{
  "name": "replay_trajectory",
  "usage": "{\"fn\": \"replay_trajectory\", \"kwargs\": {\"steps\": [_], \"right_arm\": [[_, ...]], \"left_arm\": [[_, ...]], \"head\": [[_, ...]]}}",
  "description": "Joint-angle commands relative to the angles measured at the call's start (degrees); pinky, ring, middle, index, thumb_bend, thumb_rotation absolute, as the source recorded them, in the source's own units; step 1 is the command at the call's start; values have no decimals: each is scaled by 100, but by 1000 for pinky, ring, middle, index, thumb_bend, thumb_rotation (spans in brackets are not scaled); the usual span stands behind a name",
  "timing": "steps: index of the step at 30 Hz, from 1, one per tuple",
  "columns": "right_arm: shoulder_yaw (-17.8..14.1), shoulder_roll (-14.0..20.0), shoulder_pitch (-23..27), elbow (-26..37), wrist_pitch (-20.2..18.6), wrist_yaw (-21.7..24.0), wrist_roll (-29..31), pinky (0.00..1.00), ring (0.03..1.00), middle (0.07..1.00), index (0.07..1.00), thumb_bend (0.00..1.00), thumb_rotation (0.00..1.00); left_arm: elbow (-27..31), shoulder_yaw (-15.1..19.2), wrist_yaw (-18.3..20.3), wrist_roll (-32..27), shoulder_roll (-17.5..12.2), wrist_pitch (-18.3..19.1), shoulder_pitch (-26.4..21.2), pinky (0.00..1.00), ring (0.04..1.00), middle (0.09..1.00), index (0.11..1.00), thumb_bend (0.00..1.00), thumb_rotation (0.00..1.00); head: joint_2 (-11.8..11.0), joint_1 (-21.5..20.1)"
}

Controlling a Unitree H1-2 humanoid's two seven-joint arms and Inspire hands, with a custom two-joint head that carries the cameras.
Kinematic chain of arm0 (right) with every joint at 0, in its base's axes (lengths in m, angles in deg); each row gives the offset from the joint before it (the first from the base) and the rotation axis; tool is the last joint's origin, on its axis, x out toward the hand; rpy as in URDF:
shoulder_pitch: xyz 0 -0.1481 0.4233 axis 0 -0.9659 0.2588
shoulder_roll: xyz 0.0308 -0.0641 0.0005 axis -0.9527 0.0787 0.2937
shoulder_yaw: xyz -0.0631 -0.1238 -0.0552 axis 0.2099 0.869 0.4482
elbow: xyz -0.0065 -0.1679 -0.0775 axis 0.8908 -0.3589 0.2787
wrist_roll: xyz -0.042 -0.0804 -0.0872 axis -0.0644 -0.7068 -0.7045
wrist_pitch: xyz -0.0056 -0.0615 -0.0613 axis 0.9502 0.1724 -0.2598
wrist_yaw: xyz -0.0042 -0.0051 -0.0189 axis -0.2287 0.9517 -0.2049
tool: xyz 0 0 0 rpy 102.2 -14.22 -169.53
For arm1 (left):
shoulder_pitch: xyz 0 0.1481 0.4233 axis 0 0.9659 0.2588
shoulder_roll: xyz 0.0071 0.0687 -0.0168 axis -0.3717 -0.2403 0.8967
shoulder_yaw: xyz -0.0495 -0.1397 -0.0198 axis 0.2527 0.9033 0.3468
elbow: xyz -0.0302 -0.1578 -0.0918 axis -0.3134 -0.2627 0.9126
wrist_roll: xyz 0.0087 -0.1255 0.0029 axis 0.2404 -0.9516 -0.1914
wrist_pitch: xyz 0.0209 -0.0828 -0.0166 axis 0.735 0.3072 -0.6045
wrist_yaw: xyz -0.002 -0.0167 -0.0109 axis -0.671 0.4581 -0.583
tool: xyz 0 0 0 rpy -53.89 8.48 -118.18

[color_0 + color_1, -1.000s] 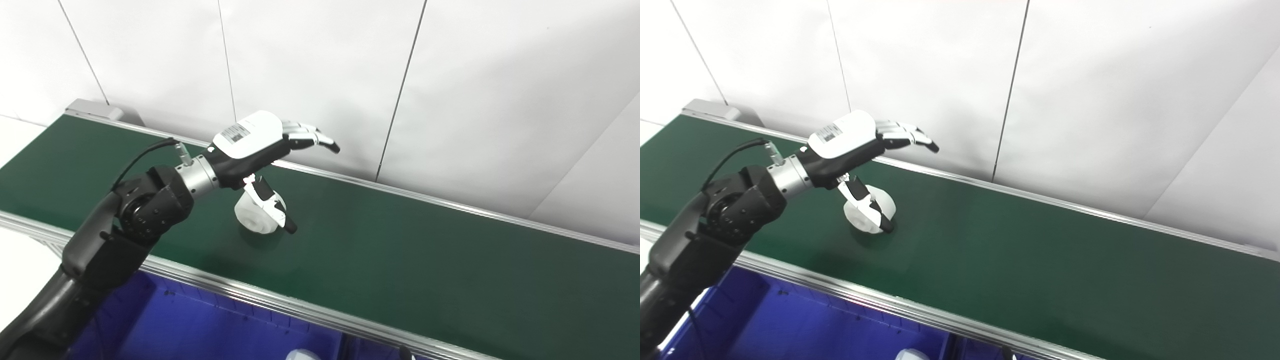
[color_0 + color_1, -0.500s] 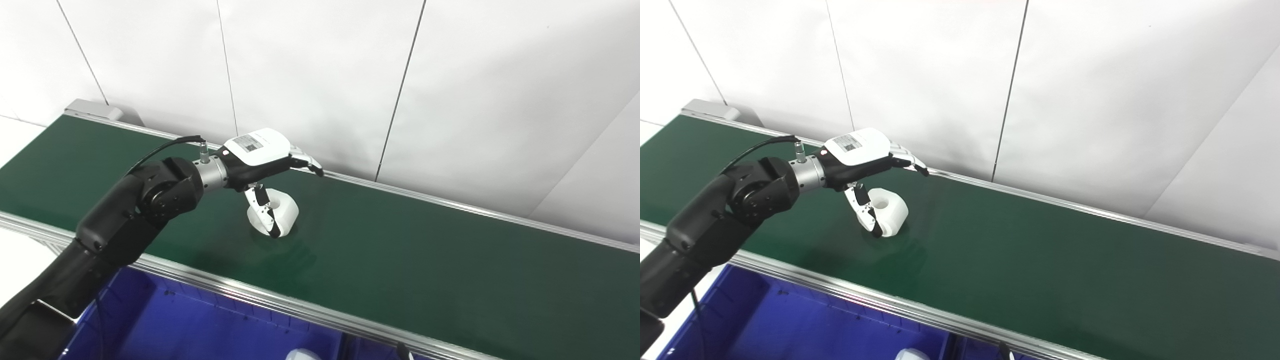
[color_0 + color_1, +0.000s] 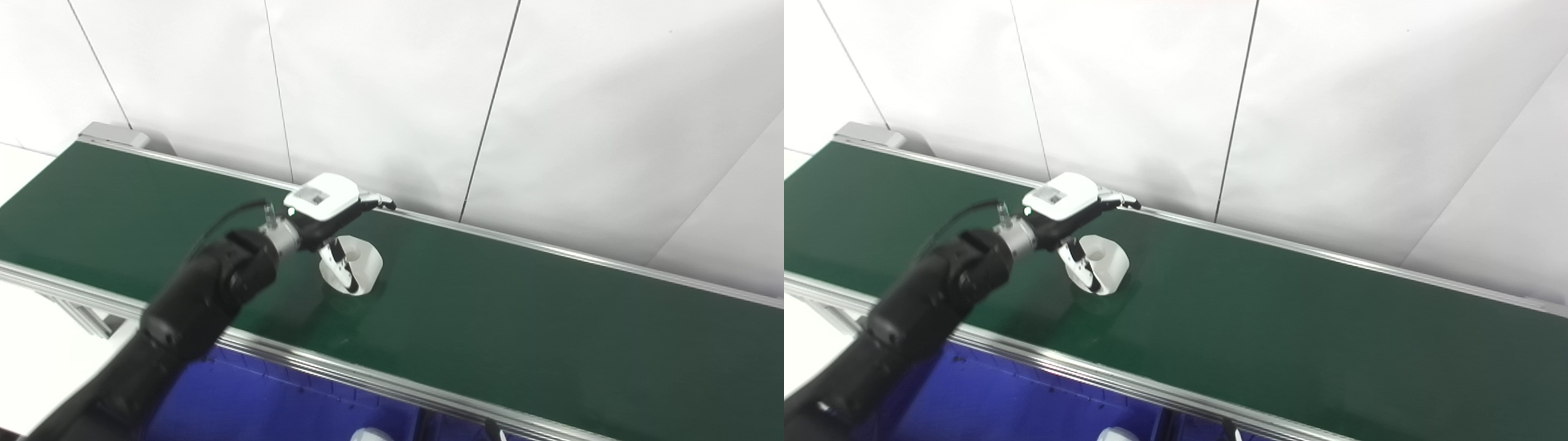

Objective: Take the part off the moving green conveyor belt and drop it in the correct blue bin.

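Nearest me, below my left hand (image 3: 327,205), the glossy blue bin (image 3: 245,404) waits. On the matte green belt (image 3: 490,306) beneath the palm sits the white rounded part (image 3: 361,266) with its hollow top. Fingers spread, thumb beside it, nothing clamped. I'd close evenly, matching belt speed, before lifting that smooth plastic.

left hand (image 3: 327,205) and white part (image 3: 361,264) farther right, hand lower

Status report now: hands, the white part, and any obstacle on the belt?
Left hand open over white part, thumb at its near side, no grip yet. Right hand barely in view. Part on green belt. No obstacle visible on it.
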State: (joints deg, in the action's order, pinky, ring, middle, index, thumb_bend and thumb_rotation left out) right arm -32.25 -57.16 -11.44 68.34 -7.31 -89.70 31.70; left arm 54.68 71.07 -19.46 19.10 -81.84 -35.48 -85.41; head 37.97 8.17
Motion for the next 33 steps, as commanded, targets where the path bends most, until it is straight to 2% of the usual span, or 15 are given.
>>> {"fn": "replay_trajectory", "kwargs": {"steps": [1, 7, 11, 17, 24, 25, 26, 28, 29, 30, 31, 32, 33], "right_arm": [[40, -65, -63, 178, 234, 33, 8, 997, 963, 1000, 1000, 792, 875], [60, -81, -78, 204, 203, 62, 66, 999, 966, 1000, 1000, 802, 865], [71, -83, -88, 254, 157, 77, 71, 1000, 963, 1000, 1000, 807, 868], [89, -93, -93, 287, 132, 80, 66, 1000, 962, 1000, 1000, 811, 868], [102, -98, -115, 303, 113, 63, 8, 997, 951, 1000, 1000, 819, 877], [104, -101, -116, 301, 111, 65, 13, 995, 950, 1000, 1000, 820, 877], [106, -103, -116, 299, 109, 66, 18, 991, 949, 1000, 1000, 823, 876], [109, -107, -122, 302, 114, 59, 5, 987, 945, 1000, 1000, 825, 878], [111, -107, -126, 303, 119, 54, -6, 987, 944, 1000, 1000, 825, 878], [114, -105, -136, 307, 125, 52, -13, 985, 943, 1000, 1000, 824, 879], [118, -102, -145, 317, 118, 59, -8, 984, 943, 1000, 1000, 824, 880], [123, -100, -157, 332, 99, 68, -4, 985, 946, 1000, 1000, 827, 879], [127, -98, -166, 344, 86, 72, -6, 985, 946, 1000, 1000, 828, 879]], "left_arm": [[62, 32, -301, 160, 59, 216, -83, 767, 846, 844, 862, 1000, 184], [12, -173, -276, 326, 211, 413, 28, 776, 857, 847, 861, 1000, 194], [-16, -443, 251, 442, 148, 608, -49, 770, 849, 848, 841, 995, 214], [-272, -746, 316, 624, 109, 598, -197, 765, 825, 811, 783, 1000, 163], [-666, -1109, 391, 860, 72, 618, -599, 757, 803, 784, 746, 930, 70], [-735, -1134, 320, 860, 99, 614, -650, 761, 807, 784, 745, 914, 59], [-785, -1156, 260, 854, 116, 614, -684, 725, 783, 768, 726, 888, 33], [-937, -1153, -69, 820, 210, 581, -715, 574, 656, 718, 674, 827, 6], [-1024, -1168, -274, 850, 255, 562, -725, 551, 636, 711, 667, 818, 3], [-1107, -1178, -496, 860, 305, 524, -728, 468, 542, 688, 646, 794, 1], [-1190, -1188, -703, 851, 350, 470, -729, 400, 490, 660, 557, 616, 0], [-1267, -1191, -878, 828, 395, 416, -728, 374, 467, 626, 513, 532, 0], [-1332, -1193, -1016, 783, 434, 355, -724, 373, 465, 621, 509, 524, 0]], "head": [[12, -6], [45, -41], [70, -59], [91, -84], [105, -102], [99, -108], [99, -108], [100, -122], [103, -129], [115, -124], [120, -126], [131, -132], [133, -135]]}}
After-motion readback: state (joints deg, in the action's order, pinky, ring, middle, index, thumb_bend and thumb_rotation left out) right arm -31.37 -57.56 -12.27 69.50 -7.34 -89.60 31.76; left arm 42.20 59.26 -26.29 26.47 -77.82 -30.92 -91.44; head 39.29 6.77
